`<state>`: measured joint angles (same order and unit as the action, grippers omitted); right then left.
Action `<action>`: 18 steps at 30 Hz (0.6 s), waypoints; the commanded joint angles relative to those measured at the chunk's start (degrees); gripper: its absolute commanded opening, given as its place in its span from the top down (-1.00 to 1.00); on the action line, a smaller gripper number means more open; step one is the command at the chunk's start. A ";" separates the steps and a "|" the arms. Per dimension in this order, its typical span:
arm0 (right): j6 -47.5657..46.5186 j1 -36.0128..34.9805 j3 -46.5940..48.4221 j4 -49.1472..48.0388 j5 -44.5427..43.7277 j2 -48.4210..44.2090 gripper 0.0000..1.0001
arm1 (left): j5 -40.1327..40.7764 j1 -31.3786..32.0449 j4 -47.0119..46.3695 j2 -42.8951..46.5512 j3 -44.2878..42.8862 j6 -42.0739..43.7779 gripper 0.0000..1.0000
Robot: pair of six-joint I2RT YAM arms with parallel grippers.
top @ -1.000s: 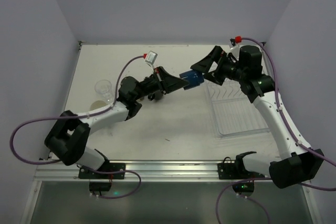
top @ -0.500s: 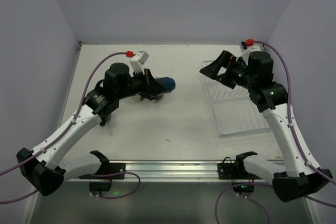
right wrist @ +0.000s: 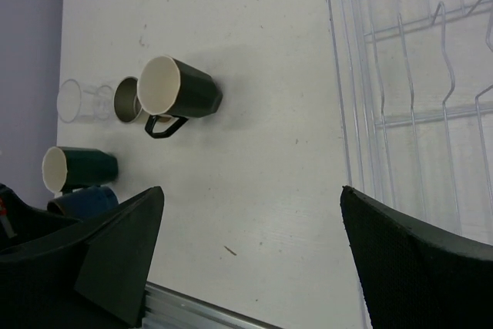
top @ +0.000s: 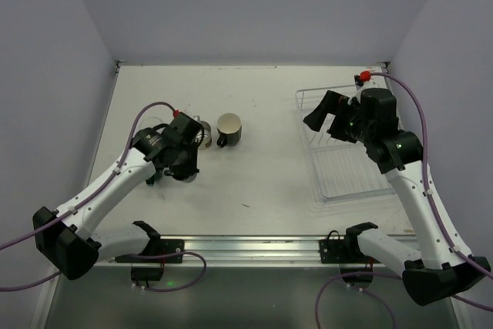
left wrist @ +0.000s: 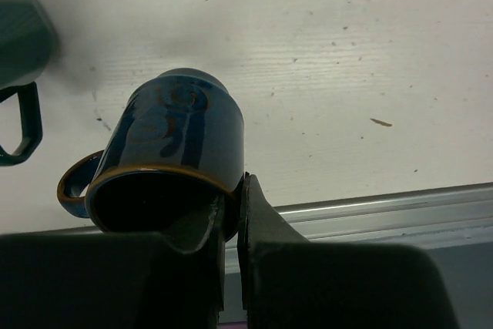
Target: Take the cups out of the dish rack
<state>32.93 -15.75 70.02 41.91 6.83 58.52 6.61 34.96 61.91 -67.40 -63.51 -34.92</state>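
Observation:
My left gripper (left wrist: 231, 206) is shut on the rim of a blue mug (left wrist: 173, 152), one finger inside and one outside. The mug hangs tilted low over the table; from above, my left gripper (top: 185, 166) hides it. A dark mug with a cream inside (top: 229, 130) stands upright mid-table. Beside the dark mug (right wrist: 181, 94) are a clear glass (right wrist: 81, 100), a small grey cup (right wrist: 127, 100) and a teal mug (right wrist: 77, 167). My right gripper (top: 327, 119) stands wide open and holds nothing at the left edge of the white dish rack (top: 339, 163), in which I see no cup.
The rack's wire side (right wrist: 416, 75) runs along the right of the right wrist view. A metal rail (top: 246, 248) lines the table's near edge. Purple cables trail from both arms.
The blue mug has passed from between both grippers to my left one alone, which carried it left and toward the near edge. My right gripper stayed fully open and drew back over the rack.

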 commanded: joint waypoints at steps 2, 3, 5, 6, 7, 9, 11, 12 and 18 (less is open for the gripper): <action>-2.43 -1.04 -0.76 -0.60 -1.91 -0.86 -0.98 | 1.93 -2.87 2.61 -2.21 -0.05 -0.16 1.00; -2.60 -1.13 -0.93 -0.60 -2.00 -0.78 -0.97 | 1.22 -3.75 1.56 -3.08 1.09 0.81 1.00; -3.39 -1.30 -1.29 -0.25 -2.52 -0.86 -0.98 | 0.42 -5.77 0.58 -3.97 1.89 2.04 1.00; -3.57 -1.39 -1.38 0.01 -2.87 -0.87 -0.98 | 0.77 -6.30 0.58 -4.41 1.72 2.48 1.00; -3.83 -1.48 -1.72 0.19 -3.48 -0.78 -0.97 | 1.12 -7.00 0.49 -5.54 1.63 2.83 1.00; -4.27 -1.65 -2.25 0.19 -3.84 -1.13 -0.98 | 1.65 -7.71 -0.12 -6.60 1.28 3.98 1.00; -4.62 -1.74 -2.52 -0.07 -3.67 -1.22 -0.98 | 1.82 -7.98 -0.56 -8.36 1.10 4.50 1.00; -4.71 -1.83 -2.52 -0.07 -3.67 -1.22 -0.98 | 1.65 -7.98 -0.82 -9.41 0.84 4.59 1.00; -5.42 -2.09 -2.43 -0.51 -3.40 -0.60 -0.98 | 1.04 -7.98 -3.11 -13.10 0.66 5.21 1.00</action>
<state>29.04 -17.39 67.35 42.48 4.05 58.43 7.27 27.38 61.04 -79.53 -61.56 -31.59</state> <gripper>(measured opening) 0.987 0.064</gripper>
